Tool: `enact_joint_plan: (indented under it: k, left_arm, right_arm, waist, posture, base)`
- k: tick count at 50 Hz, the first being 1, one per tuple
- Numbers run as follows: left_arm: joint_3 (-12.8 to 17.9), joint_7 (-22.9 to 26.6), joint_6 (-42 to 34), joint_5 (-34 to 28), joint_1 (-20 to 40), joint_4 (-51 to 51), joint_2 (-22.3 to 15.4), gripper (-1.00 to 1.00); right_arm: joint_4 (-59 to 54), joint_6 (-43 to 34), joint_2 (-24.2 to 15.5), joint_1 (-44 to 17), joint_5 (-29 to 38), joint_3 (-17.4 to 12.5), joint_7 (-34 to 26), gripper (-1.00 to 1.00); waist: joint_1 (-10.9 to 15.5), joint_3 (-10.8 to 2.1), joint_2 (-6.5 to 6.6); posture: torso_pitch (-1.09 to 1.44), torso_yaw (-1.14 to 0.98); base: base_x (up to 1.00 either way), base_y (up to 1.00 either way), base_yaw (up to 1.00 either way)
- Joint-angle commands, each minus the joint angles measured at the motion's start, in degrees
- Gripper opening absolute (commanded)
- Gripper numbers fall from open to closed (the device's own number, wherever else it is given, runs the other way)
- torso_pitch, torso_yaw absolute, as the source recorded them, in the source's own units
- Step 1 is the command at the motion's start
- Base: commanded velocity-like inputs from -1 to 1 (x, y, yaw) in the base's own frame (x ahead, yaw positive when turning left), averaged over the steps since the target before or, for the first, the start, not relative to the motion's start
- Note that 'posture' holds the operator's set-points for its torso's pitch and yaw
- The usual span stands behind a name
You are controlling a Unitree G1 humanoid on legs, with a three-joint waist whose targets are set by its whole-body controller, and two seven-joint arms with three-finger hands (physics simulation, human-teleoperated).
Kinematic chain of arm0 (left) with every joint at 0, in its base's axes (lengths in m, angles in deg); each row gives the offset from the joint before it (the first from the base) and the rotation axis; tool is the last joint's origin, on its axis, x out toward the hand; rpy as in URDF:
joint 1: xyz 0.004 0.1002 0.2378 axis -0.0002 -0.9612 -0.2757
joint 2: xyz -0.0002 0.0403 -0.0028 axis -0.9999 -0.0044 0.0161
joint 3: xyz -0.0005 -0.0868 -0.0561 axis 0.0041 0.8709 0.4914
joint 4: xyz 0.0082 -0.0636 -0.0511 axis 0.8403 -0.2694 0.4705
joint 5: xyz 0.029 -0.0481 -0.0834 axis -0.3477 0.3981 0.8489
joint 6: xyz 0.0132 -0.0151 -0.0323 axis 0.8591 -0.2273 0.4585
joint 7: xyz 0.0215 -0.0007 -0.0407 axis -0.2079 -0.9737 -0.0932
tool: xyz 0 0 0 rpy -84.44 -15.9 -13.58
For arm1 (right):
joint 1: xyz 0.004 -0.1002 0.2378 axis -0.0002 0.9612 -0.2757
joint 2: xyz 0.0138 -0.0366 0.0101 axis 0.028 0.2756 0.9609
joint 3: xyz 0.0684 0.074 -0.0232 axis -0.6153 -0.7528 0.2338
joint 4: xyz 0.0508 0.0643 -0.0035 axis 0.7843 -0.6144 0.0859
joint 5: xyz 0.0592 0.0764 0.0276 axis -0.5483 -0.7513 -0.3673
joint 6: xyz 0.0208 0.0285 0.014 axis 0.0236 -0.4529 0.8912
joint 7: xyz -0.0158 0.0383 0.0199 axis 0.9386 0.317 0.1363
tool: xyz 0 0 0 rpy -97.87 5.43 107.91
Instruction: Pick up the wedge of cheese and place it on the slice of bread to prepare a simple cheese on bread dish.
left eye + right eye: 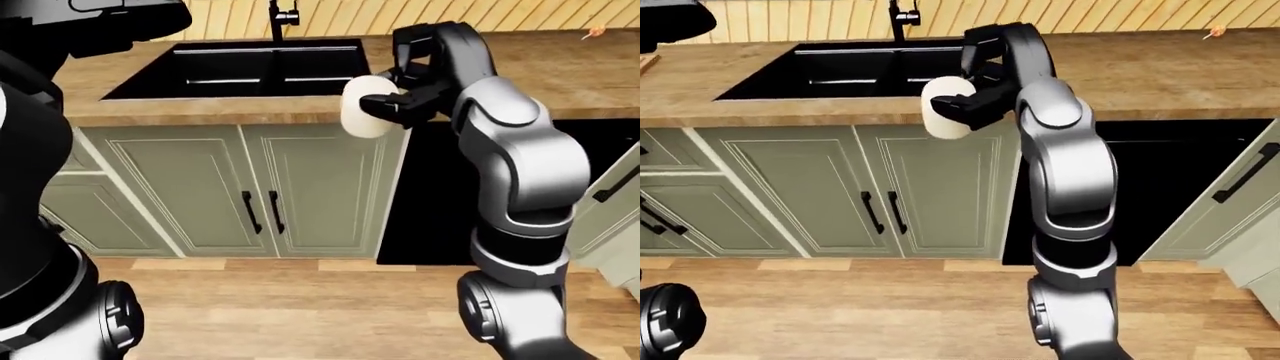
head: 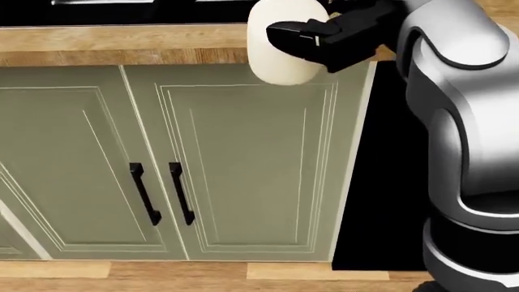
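My right hand is shut on the pale cream wedge of cheese. It holds the cheese in the air just in front of the wooden counter's edge, at the right end of the black sink. The head view shows the black fingers wrapped round the cheese from the right. A dark shape at the top left of the left-eye view is part of my left arm; its hand state does not show. No slice of bread is in view.
Green cabinet doors with black handles stand below the sink. A black opening lies to their right under the counter. A black faucet stands behind the sink. A small orange thing lies at the counter's top right.
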Motion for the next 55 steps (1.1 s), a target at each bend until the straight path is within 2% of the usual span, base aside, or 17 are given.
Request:
enact_joint_plan:
  k: [1, 2, 10, 13, 15, 16, 17, 24, 28, 29, 32, 37, 39, 41, 42, 43, 55]
  left_arm:
    - [0.2, 0.2, 1.4, 0.1, 1.5, 0.9, -0.6, 1.0]
    - [0.3, 0.3, 1.4, 0.1, 1.5, 0.8, -0.7, 1.0]
    - [-0.1, 0.2, 1.8, 0.0, 1.2, 0.8, -0.6, 1.0]
    - [-0.2, 0.4, 2.1, -0.3, 1.2, 0.5, -0.3, 1.0]
    - [-0.1, 0.4, 1.9, -0.4, 1.2, 0.5, -0.3, 1.0]
    - [0.0, 0.4, 1.8, -0.4, 1.3, 0.5, -0.2, 1.0]
    - [0.0, 0.4, 1.8, -0.4, 1.3, 0.5, -0.2, 1.0]
    - [0.0, 0.4, 1.9, -0.5, 1.4, 0.2, -0.3, 1.0]
    - [0.7, 0.3, 1.5, 0.1, 1.6, 0.3, -0.8, 1.0]
    - [0.8, 0.3, 1.5, 0.3, 1.6, 0.3, -0.9, 1.0]
    - [0.5, 0.1, 1.7, 0.4, 1.4, 0.4, -1.0, 1.0]
    - [0.3, 0.1, 1.9, 0.3, 1.5, 0.2, -1.0, 1.0]
    - [0.4, 0.0, 1.7, 0.5, 1.6, 0.3, -1.0, 1.0]
    - [0.2, 0.0, 1.7, 0.5, 1.4, 0.4, -0.9, 1.0]
    - [0.2, -0.1, 1.6, 0.5, 1.4, 0.7, -0.8, 1.0]
    - [0.2, -0.2, 1.4, 0.6, 1.4, 0.9, -0.8, 1.0]
    - [0.4, -0.1, 1.7, 0.9, 0.7, 1.0, -0.7, 1.0]
  right_arm:
    - [1.6, 1.9, -0.6, -1.9, 0.4, -0.9, 0.5, -1.0]
    - [1.6, 1.9, -0.6, -1.9, 0.4, -0.9, 0.5, -1.0]
    - [1.7, 1.7, -0.5, -1.8, 0.5, -0.7, 0.4, -1.0]
    - [1.1, 2.3, -0.4, -1.7, 0.6, -0.7, 0.4, -1.0]
    - [1.3, 2.0, -0.4, -1.8, 0.6, -0.6, 0.3, -1.0]
    - [1.3, 2.0, -0.3, -1.8, 0.6, -0.6, 0.2, -1.0]
    - [1.2, 2.1, -0.3, -1.8, 0.6, -0.6, 0.2, -1.0]
    - [1.2, 2.2, -0.3, -1.7, 0.7, -0.7, 0.1, -1.0]
    - [1.6, 1.9, -0.3, -1.8, 0.8, -0.6, 0.1, -1.0]
    - [1.6, 1.8, -0.3, -1.9, 0.8, -0.6, 0.1, -1.0]
    - [1.8, 1.6, -0.4, -2.0, 0.9, -0.5, 0.0, -1.0]
    - [1.7, 1.6, -0.4, -2.2, 1.1, -0.4, -0.3, -1.0]
    - [1.9, 1.5, -0.4, -2.2, 1.1, -0.4, -0.4, -1.0]
    - [2.2, 1.3, -0.3, -2.1, 1.2, -0.4, -0.4, -1.0]
    - [2.3, 1.3, -0.2, -2.1, 1.2, -0.3, -0.4, -1.0]
    - [2.3, 1.3, -0.1, -2.0, 1.3, -0.2, -0.4, -1.0]
    - [0.9, 2.5, 1.0, -1.7, 1.7, 0.3, -0.5, -1.0]
  waist:
    - [-0.1, -1.37, -0.09]
    - [0.0, -1.71, -1.44]
    - [0.4, -1.56, 0.53]
    - [-0.1, -1.24, 3.62]
    - [-0.2, -2.46, 8.77]
    - [-0.2, -1.67, 5.42]
    - [-0.2, -1.52, 6.32]
    - [-0.3, -1.19, 1.95]
    - [0.0, -1.92, -2.46]
    - [-0.4, -1.49, -0.31]
    - [0.0, -2.58, -1.22]
    - [0.2, -1.27, 1.36]
    - [-0.2, -1.26, 3.89]
    - [-0.3, -2.41, 8.93]
    - [-0.3, -1.63, 5.69]
    - [-0.3, -1.46, 6.57]
    - [-0.2, -1.55, -1.15]
  posture:
    - [0.0, 0.0]
    - [0.0, 0.0]
    - [0.0, 0.0]
    - [0.0, 0.0]
    - [0.0, 0.0]
    - [0.0, 0.0]
    - [0.0, 0.0]
    - [0.0, 0.0]
    - [0.0, 0.0]
    - [0.0, 0.0]
    - [0.0, 0.0]
    - [0.0, 0.0]
    - [0.0, 0.0]
    - [0.0, 0.0]
    - [0.0, 0.0]
    - [0.0, 0.0]
    - [0.0, 0.0]
  base:
    - [0.0, 0.36, 0.0]
    - [0.0, 0.35, 0.0]
    - [0.0, 0.35, 0.0]
    - [0.0, 0.35, 0.0]
    - [0.0, 0.35, 0.0]
    - [0.0, 0.35, 0.0]
    - [0.0, 0.35, 0.0]
    - [0.0, 0.35, 0.0]
    - [0.0, 0.35, 0.0]
    - [0.0, 0.36, 0.0]
    - [0.0, 0.35, 0.0]
    - [0.0, 0.36, 0.0]
    - [0.0, 0.36, 0.0]
    - [0.0, 0.35, 0.0]
    - [0.0, 0.35, 0.0]
    - [0.0, 0.36, 0.0]
    - [0.0, 0.35, 0.0]
